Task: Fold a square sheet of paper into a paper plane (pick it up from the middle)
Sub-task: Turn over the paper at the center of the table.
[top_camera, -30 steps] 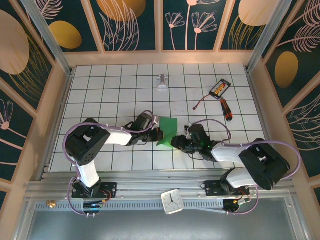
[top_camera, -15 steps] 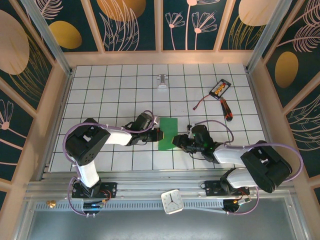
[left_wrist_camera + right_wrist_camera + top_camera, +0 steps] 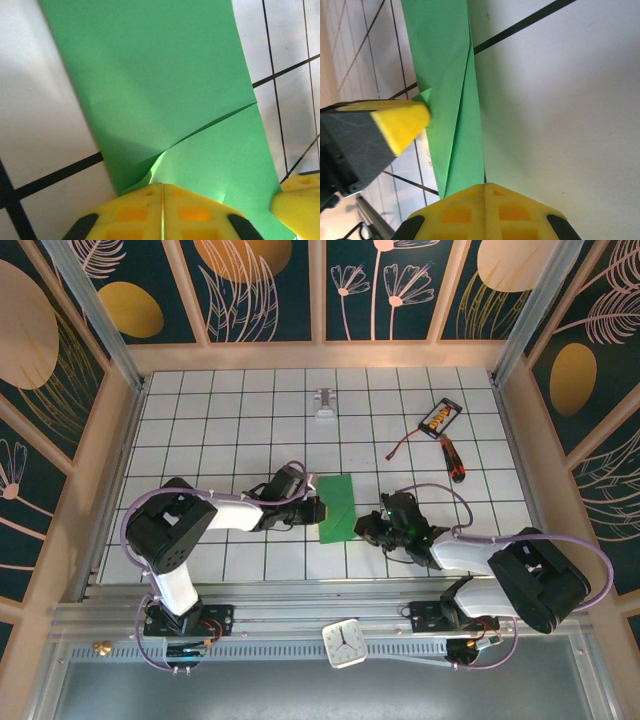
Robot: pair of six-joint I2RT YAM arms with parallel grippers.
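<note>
Fingers [image 3: 132, 215] at grid tbl [image 3: 230, 410], floral walls [image 3: 265, 300]

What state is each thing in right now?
left gripper: shut, tips at an edge of the green paper
right gripper: shut, tips at the opposite edge
green paper: folded, lying between the grippers
screwdriver: lying untouched, apart from both arms

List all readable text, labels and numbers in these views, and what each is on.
No legible text anywhere.
Too small to read: print on the black rectangular pack with orange-yellow label.
Too small to read: face markings on the white square clock.
Blank: the folded green paper sheet.
</note>
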